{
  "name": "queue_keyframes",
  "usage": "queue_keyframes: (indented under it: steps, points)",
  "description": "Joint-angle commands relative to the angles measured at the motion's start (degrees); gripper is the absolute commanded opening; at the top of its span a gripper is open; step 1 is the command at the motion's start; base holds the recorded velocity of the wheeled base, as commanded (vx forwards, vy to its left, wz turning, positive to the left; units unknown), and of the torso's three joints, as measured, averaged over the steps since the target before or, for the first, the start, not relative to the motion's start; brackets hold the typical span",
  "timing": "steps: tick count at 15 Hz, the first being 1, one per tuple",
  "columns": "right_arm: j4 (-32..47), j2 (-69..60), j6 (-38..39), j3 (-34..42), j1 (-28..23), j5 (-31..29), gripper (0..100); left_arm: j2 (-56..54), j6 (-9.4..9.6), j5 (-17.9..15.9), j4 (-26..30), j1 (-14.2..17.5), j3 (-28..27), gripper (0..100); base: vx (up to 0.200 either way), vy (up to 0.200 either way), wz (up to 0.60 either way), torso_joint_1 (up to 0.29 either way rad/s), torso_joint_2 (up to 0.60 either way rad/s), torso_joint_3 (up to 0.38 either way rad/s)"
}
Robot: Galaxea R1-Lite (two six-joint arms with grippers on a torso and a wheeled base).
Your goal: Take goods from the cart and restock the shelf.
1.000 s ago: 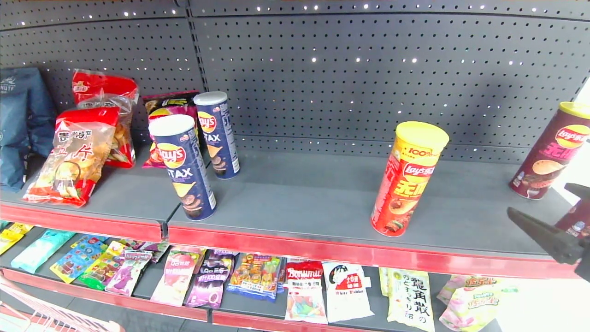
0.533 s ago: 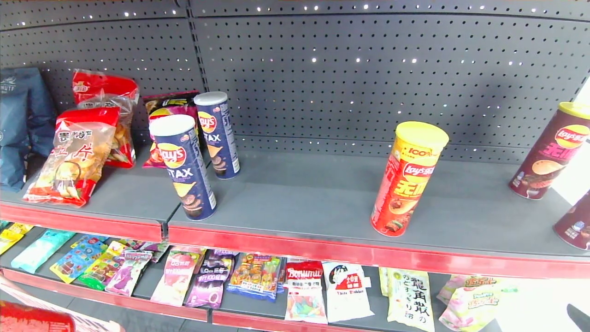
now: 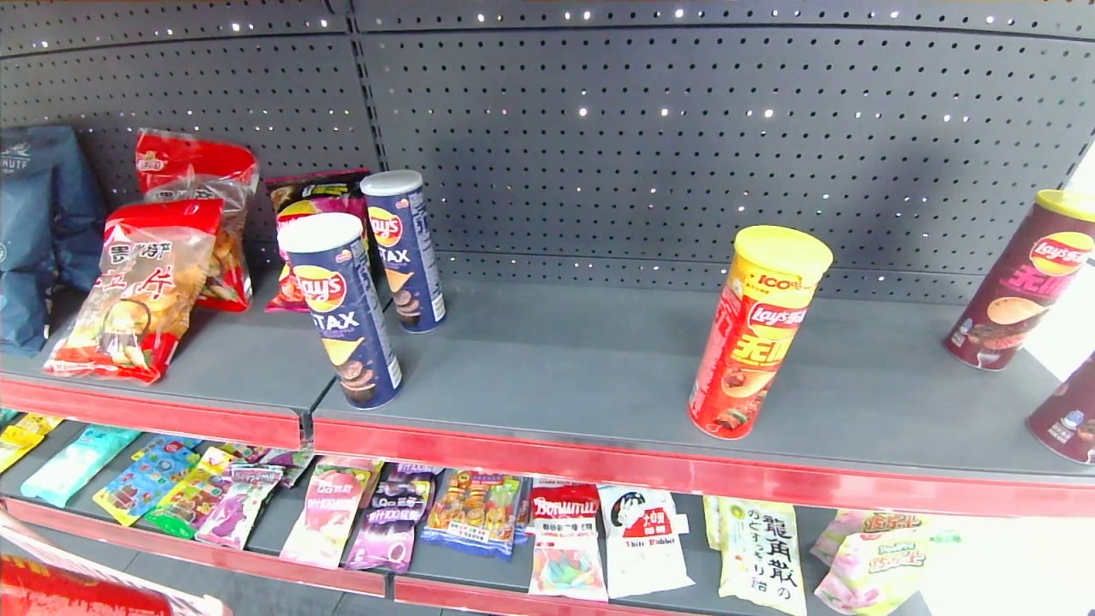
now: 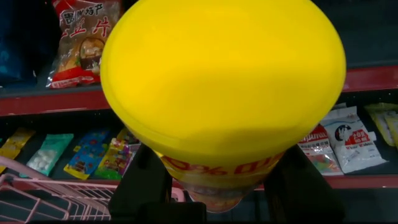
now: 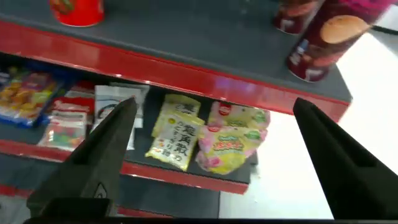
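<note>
My left gripper [image 4: 217, 190] is shut on a red chip can with a yellow lid [image 4: 224, 81], one finger on each side of its body. It hangs in front of the shelf, above the pink wire cart [image 4: 37, 199]. The same red can [image 3: 51, 590] shows at the lower left corner of the head view. A matching red can [image 3: 757, 329] stands on the grey shelf [image 3: 582, 376]. My right gripper [image 5: 217, 168] is open and holds nothing, below the shelf's red front edge [image 5: 186, 71], near two maroon cans [image 5: 323, 43].
Two blue cans [image 3: 342, 308] and snack bags [image 3: 137, 291] fill the shelf's left part. Maroon cans [image 3: 1018, 278] stand at the far right. Bare shelf lies on both sides of the red can. Flat snack packets [image 3: 565, 539] line the lower shelf.
My right gripper dropped from the head view's right edge down out of that view. The red can in my left gripper rose into the lower left corner.
</note>
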Motion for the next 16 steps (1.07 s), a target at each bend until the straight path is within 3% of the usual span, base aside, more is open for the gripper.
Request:
queue_keyframes:
  steps: [1,3,7,10,16]
  points:
    - [0.28,1.32,0.56,-0.6,8.39,2.24,100,-0.14,-0.01,-0.19,-0.01,0.02,0.3,0,0.0,0.0,0.0,0.0,0.0,0.0]
    - [-0.34,-1.06,0.56,2.56,11.46,-1.37,100,-0.58,-0.01,0.16,-0.01,0.02,0.57,0,0.0,0.0,0.0,0.0,0.0,0.0]
    - [-0.6,-14.24,2.67,7.75,9.79,-10.07,100,-1.28,-0.01,0.25,-0.01,0.02,1.09,0,0.0,0.0,0.0,0.0,0.0,0.0]
    - [-6.4,-14.24,12.43,11.26,9.71,-9.1,100,-1.28,0.08,-0.19,-0.01,0.02,1.18,0,0.0,0.0,0.0,0.0,0.0,0.0]
    - [-5.17,-14.24,12.87,11.62,9.71,-8.84,100,-1.46,0.08,-0.28,0.08,0.02,1.27,0,0.0,0.0,0.0,0.0,0.0,0.0]
